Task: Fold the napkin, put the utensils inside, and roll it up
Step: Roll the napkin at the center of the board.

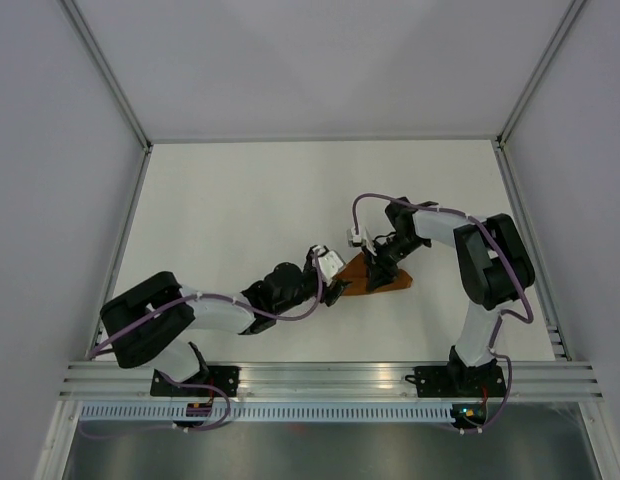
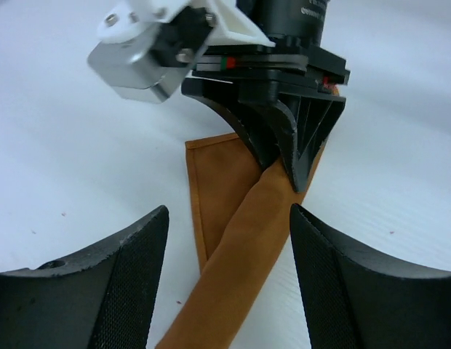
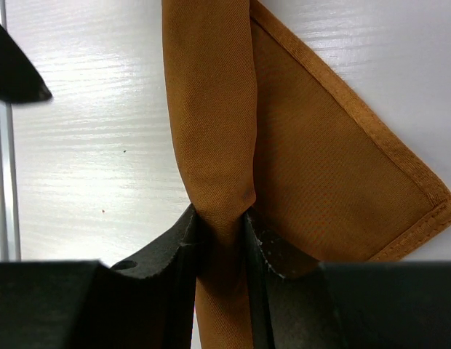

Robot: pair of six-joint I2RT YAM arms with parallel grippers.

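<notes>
Since people always want the count first: two arms, two grippers, one napkin, all on a white table [image 1: 240, 200].

Starting on the left, the left arm stretches in from the near-left corner. The left gripper [image 1: 337, 289] sits right at the napkin's left end. From its wrist camera the two black fingers [image 2: 131, 276] are spread wide. The cloth passes through the gap between them, and as far as I can see neither pad touches it.

The napkin [image 1: 390, 283] lies a bit right of the table's middle. It's rust-orange and mostly bunched into a soft tube [image 2: 233, 247], with one flat flap [image 3: 334, 182] lying beside it that ends in a hemmed corner. The long axis runs roughly left to right across the table, from one gripper to the other. The right end sits slightly farther from the arm bases.

On the right, the right gripper [image 1: 378, 268] comes down on the tube. Its fingers [image 3: 174, 247] are squeezed tight around the cloth, pinching it narrow.
</notes>
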